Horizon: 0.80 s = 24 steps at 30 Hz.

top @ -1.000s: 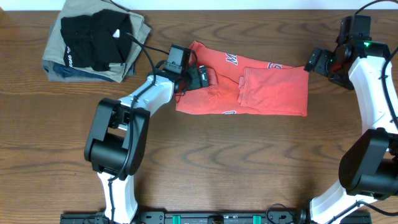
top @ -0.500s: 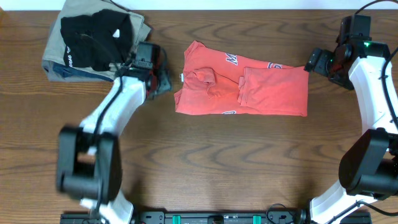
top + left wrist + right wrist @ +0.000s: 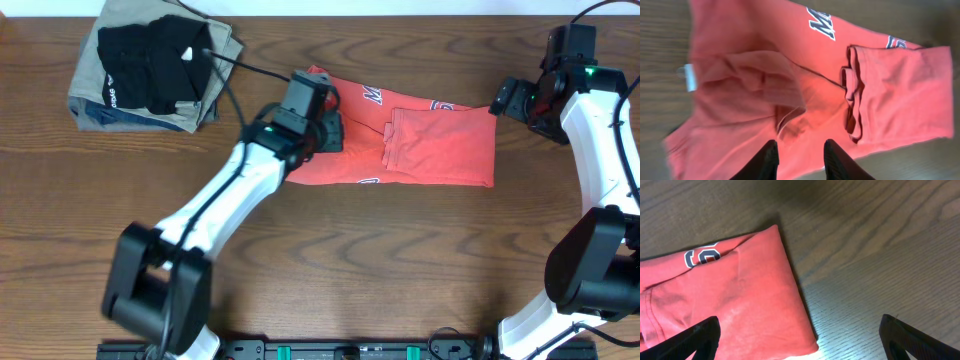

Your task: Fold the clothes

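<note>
Shirt (image 3: 440, 150) lies mid-table (image 3: 400, 260), flat, folded into a wide band. Its right part is doubled over and its left part is rumpled, white tag (image 3: 690, 77) showing. Lettering (image 3: 822, 25) runs along the far edge. Left gripper (image 3: 800, 145) is over the shirt's left end, fingers narrowly apart, no cloth seen between them. Right gripper (image 3: 800, 335) is spread wide, empty, just beside the shirt's far right corner. Far left: black garment (image 3: 150, 60) folded on top of a tan garment (image 3: 95, 105), well apart from the shirt.
</note>
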Each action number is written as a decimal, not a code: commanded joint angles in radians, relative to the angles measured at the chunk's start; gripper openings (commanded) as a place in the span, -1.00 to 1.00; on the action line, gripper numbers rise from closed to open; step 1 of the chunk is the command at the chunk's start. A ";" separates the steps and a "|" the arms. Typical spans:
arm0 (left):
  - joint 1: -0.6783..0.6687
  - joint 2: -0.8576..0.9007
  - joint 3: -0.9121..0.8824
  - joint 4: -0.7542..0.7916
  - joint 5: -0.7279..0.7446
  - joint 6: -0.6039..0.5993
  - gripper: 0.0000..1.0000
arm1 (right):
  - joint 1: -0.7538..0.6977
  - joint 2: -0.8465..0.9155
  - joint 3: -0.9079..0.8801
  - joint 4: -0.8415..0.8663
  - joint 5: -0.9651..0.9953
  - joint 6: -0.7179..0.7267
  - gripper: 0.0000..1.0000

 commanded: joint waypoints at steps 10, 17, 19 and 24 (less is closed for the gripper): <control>-0.007 0.170 -0.003 0.162 0.038 0.019 -0.88 | -0.004 0.002 -0.003 -0.001 0.010 0.017 0.98; -0.008 0.090 -0.003 0.141 0.030 0.040 -0.88 | -0.004 0.002 -0.003 -0.001 0.010 0.017 0.98; -0.008 0.056 -0.003 0.131 0.030 0.040 -0.88 | -0.004 0.002 -0.003 -0.001 0.010 0.017 0.99; -0.008 -0.009 -0.003 0.073 -0.153 0.039 -0.87 | -0.003 0.002 -0.003 -0.001 0.010 0.017 0.99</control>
